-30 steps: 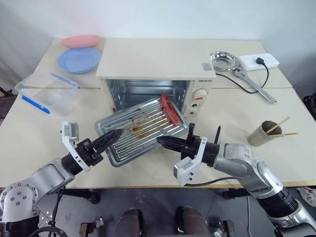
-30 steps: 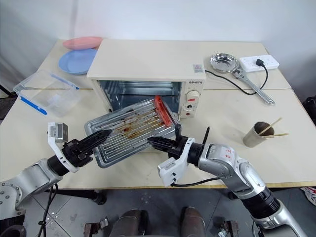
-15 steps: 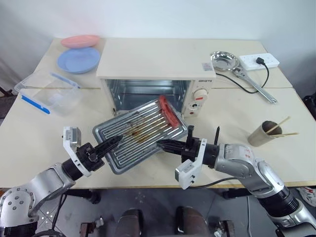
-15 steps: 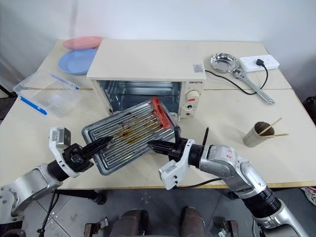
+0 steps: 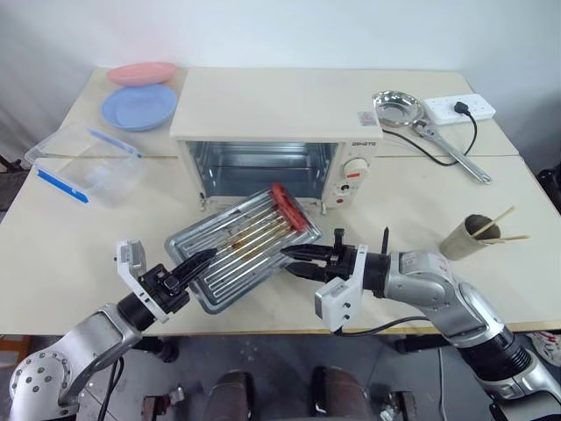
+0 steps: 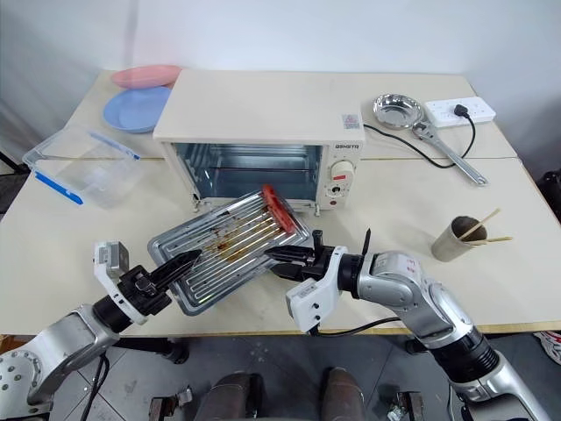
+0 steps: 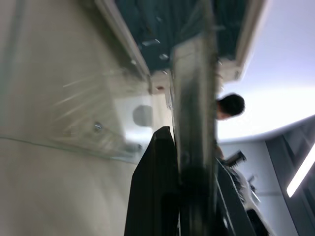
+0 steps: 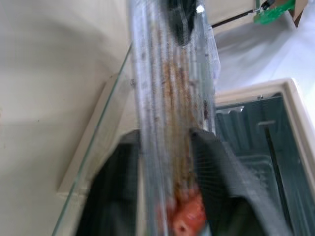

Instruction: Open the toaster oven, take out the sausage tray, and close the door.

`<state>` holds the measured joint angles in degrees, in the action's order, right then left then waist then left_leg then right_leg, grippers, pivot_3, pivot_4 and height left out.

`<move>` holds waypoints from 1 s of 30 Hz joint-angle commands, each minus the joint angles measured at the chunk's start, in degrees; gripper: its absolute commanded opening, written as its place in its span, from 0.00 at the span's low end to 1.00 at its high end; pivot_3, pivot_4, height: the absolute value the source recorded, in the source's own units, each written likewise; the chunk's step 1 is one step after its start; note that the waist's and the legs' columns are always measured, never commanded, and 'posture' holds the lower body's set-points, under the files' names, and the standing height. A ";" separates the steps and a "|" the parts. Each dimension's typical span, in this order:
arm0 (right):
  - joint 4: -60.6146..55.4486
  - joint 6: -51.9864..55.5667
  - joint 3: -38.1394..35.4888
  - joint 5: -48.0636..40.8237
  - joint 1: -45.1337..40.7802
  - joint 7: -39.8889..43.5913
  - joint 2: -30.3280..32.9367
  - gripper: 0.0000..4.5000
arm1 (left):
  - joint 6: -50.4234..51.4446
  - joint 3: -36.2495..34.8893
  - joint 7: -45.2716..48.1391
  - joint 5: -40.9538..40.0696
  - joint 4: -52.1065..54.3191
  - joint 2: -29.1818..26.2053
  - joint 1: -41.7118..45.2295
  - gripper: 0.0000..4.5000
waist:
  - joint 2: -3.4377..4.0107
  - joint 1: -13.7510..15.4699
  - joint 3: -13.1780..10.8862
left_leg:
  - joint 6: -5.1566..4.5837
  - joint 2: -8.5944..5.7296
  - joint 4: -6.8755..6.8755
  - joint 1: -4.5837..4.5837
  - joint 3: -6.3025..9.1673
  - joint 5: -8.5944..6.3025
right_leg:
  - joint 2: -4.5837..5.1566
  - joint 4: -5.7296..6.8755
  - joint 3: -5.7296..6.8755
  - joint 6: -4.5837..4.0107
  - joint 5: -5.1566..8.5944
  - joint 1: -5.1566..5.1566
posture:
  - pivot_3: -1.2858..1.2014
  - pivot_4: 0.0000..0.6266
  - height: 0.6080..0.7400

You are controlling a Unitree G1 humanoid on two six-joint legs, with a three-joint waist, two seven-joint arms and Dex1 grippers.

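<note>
- Hovering out of the large cream-white boxy toaster oven [image 5: 279, 132]: rectangular silver ridged sausage tray [image 5: 241, 246] with one red sausage [image 5: 287, 207], above the lowered glass door [image 8: 93, 162].
- Clamping the tray's 8 o'clock corner: left gripper [image 5: 195, 263], black fingers pressed together on the rim.
- Parting at the tray's 4 o'clock edge: right gripper [image 5: 301, 257], fingers [image 8: 211, 167] spread either side of the rim.
- Advising: keeping the tray level, lest the sausage roll; setting it on the cream table [image 5: 70, 237] at 7 o'clock before closing the door.
</note>
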<state>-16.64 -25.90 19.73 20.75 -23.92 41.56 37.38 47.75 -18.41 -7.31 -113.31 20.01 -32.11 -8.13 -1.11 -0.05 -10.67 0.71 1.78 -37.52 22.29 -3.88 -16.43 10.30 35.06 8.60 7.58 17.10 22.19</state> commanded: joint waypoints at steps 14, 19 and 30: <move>13.59 4.13 -3.82 -34.92 -3.68 25.78 5.61 0.99 | -2.54 -5.47 3.43 0.31 7.48 8.32 -7.82 0.00 | 0.02 0.00 -0.01 | -0.03 0.02 0.06 -0.13 0.00 -0.07 | -0.04 -0.40 0.44 -0.01 0.00 -0.55 | 0.52 0.24 1.00; 23.94 4.31 -5.44 -36.13 -6.39 32.17 6.06 0.99 | -4.51 -3.90 3.28 0.31 11.84 10.89 -12.68 0.00 | 0.04 0.01 -0.03 | -0.04 0.02 -0.01 -0.13 0.00 -0.14 | -0.03 -0.61 0.45 -0.01 0.00 -0.60 | 0.52 0.24 1.00; 50.73 -6.66 -4.76 -22.01 -15.30 29.70 4.64 0.99 | -13.07 -4.40 3.94 0.31 20.57 15.10 -25.71 0.00 | 0.14 -0.13 -0.08 | -0.01 0.05 -0.12 -0.11 -0.11 -0.19 | -0.06 -0.74 0.45 -0.06 0.01 -0.62 | 0.52 0.24 1.00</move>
<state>31.51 -30.21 15.36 -2.87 -37.87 71.40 42.03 36.60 -21.51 -4.87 -112.42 36.98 -17.86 -31.84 -0.97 -0.18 -10.75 0.70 1.84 -37.65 22.19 -3.99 -16.62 10.24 34.30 9.05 7.52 17.11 21.57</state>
